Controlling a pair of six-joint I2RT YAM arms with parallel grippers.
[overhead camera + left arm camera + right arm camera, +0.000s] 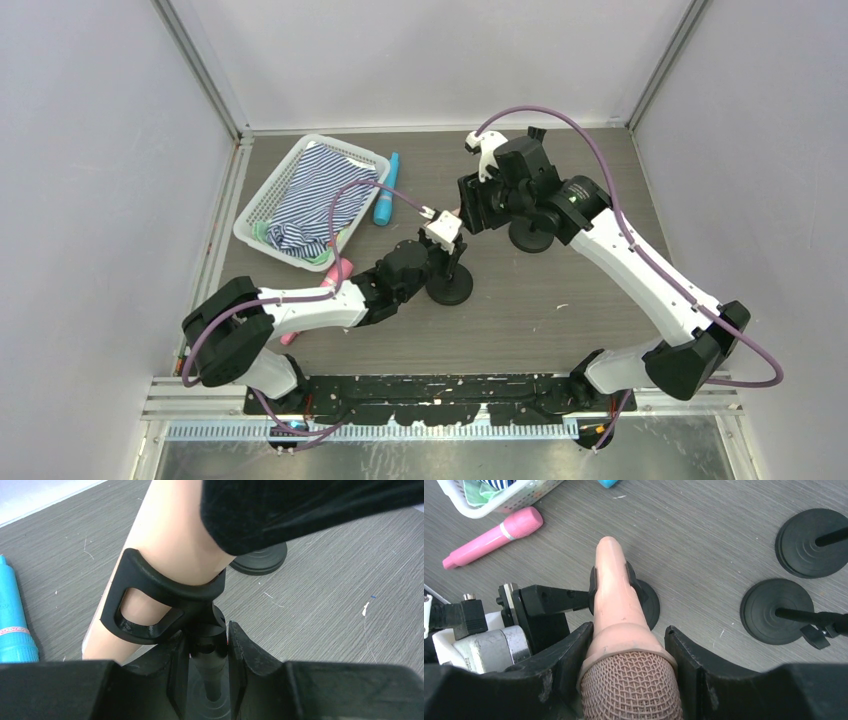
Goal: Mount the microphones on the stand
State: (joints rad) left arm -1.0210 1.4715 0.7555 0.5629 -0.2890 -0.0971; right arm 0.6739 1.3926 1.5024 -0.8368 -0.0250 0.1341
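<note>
The peach-beige microphone (616,605) is in my right gripper (626,650), which is shut on it just below the mesh head. Its tapering handle lies in the black clip (160,595) of the stand (450,287). My left gripper (207,635) is shut on that stand's thin post right under the clip. The blue microphone (386,190) lies flat beside the basket. On the table by the left arm lies the pink microphone (494,537). In the top view the two grippers meet above the stand's round base.
A white basket (262,200) with striped cloth sits at the back left. Two more black stands with round bases (811,542) (776,610) stand to the right of the one held. Grey walls close in the table on three sides.
</note>
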